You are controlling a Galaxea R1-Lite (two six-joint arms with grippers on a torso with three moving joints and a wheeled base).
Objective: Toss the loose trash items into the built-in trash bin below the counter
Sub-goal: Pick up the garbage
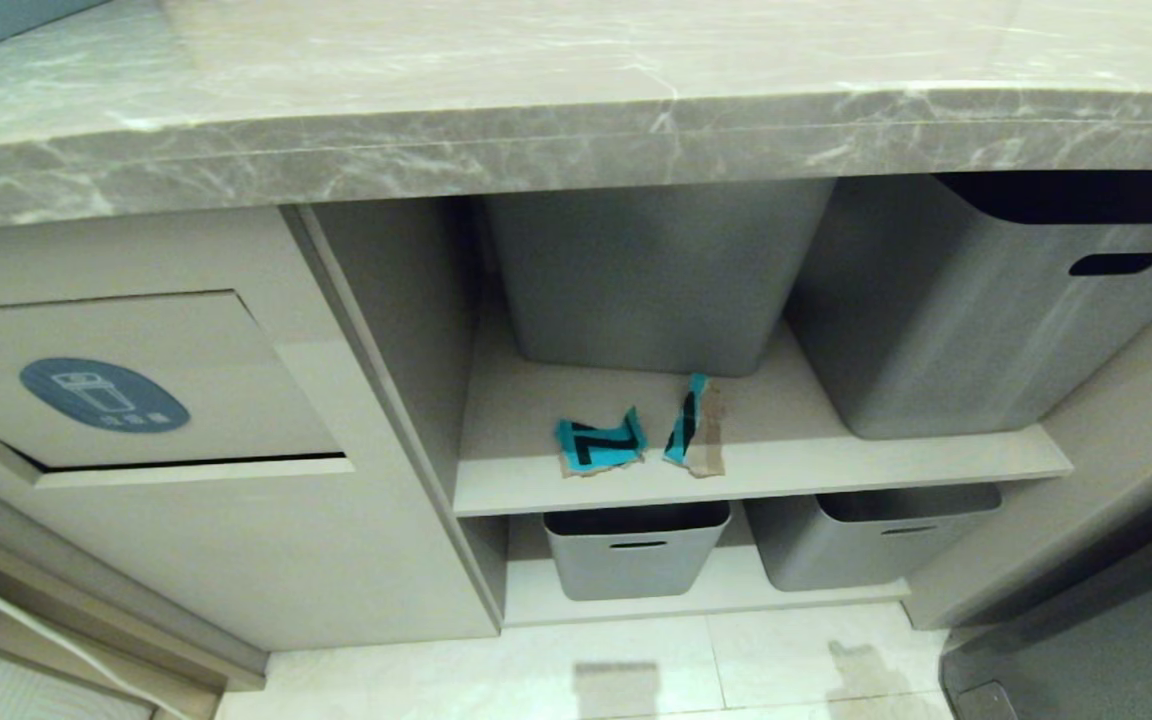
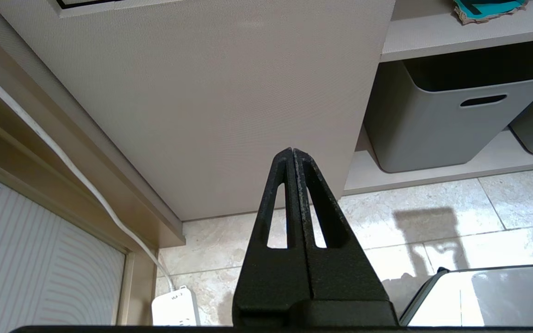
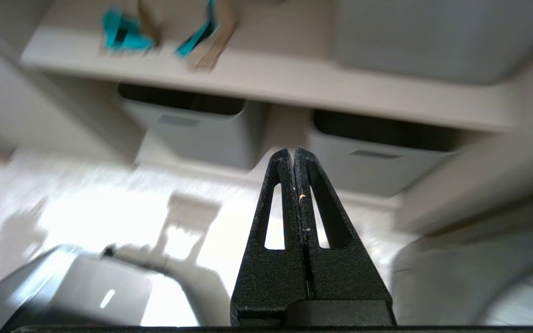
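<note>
- On the upper open shelf [image 1: 786,455] under the counter [image 1: 576,140], near its front edge, lie the cardboard scraps: a teal-and-black piece [image 1: 601,443] on the left and, just beside it, a narrow teal strip leaning on a plain brown piece [image 1: 694,435].
- Neither arm shows in the head view. Both grippers hang low, well below the shelf and apart from the scraps.
- Left gripper [image 2: 293,152]: jaws pressed together, empty, pointing at the beige cabinet panel [image 2: 211,106] near the floor. One teal scrap [image 2: 486,9] shows at the shelf edge, far above and to one side of the fingertips.
- Right gripper [image 3: 293,151]: jaws together, nothing held, pointing toward the lower shelf between two grey tubs [image 3: 192,132]. The scraps [image 3: 125,34] sit on the shelf above, well clear of the tips; this view is blurred.
- Built-in trash bin [image 1: 136,390]: beige front left of the shelves, rectangular flap with a round blue sticker [image 1: 104,395] carrying a white bin icon; a dark gap runs along the flap's lower edge.
- Counter: grey marble-look slab with white veining and a thick front edge.
- Surroundings: two large grey tubs [image 1: 986,310] behind the scraps, two smaller ones [image 1: 636,550] on the lower shelf, pale tiled floor [image 1: 586,670], a white cable [image 2: 63,157] running down to a white plug block [image 2: 174,307].
- Scraps: small, torn-edged, brown backing showing at the margins.
</note>
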